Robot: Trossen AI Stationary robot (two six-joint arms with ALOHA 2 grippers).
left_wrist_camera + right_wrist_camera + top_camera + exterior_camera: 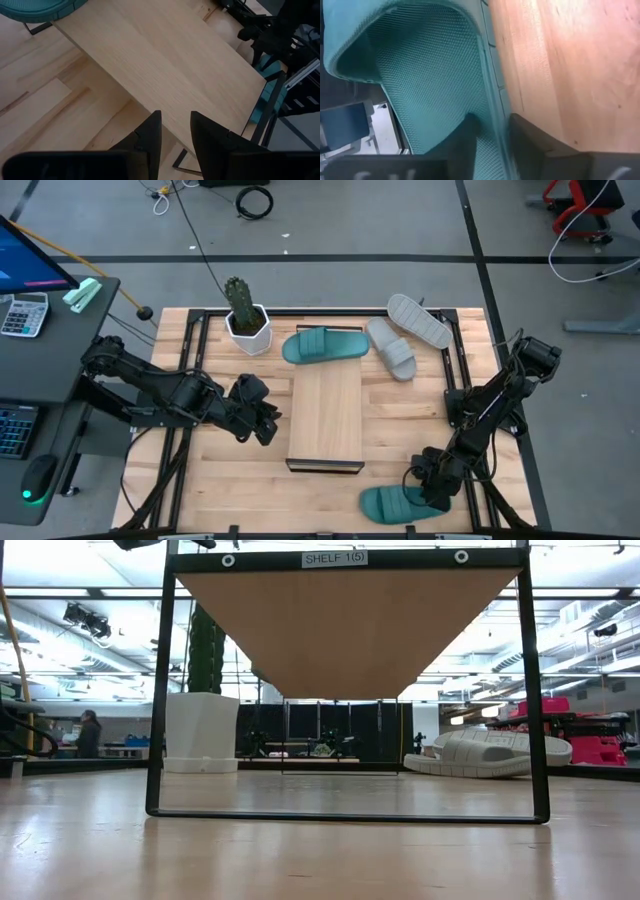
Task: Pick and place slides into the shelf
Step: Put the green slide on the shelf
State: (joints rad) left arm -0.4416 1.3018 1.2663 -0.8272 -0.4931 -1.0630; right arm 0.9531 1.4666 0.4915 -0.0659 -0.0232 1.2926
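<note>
The shelf (325, 418), a long light-wood board on a black frame (345, 812), stands mid-table. One teal slide (325, 345) lies flat at its far end. Two grey slides (392, 348) (419, 320) lie at the far right, one overlapping the other, and show in the low view as well (490, 752). A second teal slide (395, 503) lies at the near right, with my right gripper (432, 486) part open around its rim. My left gripper (262, 420) hovers open just left of the shelf (165, 60), its fingers empty. My right gripper straddles the teal slide's raised side rim (492, 112), near the slide's end toward the table's right edge. One finger (465, 137) is inside on the dotted footbed and the other (532, 142) outside over the table. The fingers slant down from above. The slide lies on the table.
A potted cactus in a white pot (246, 320) stands at the far left, beside the far teal slide. Black frame rails (455, 370) run along the table's sides. Bare planks lie left and right of the shelf. A desk with a keyboard (20, 315) stands off the left.
</note>
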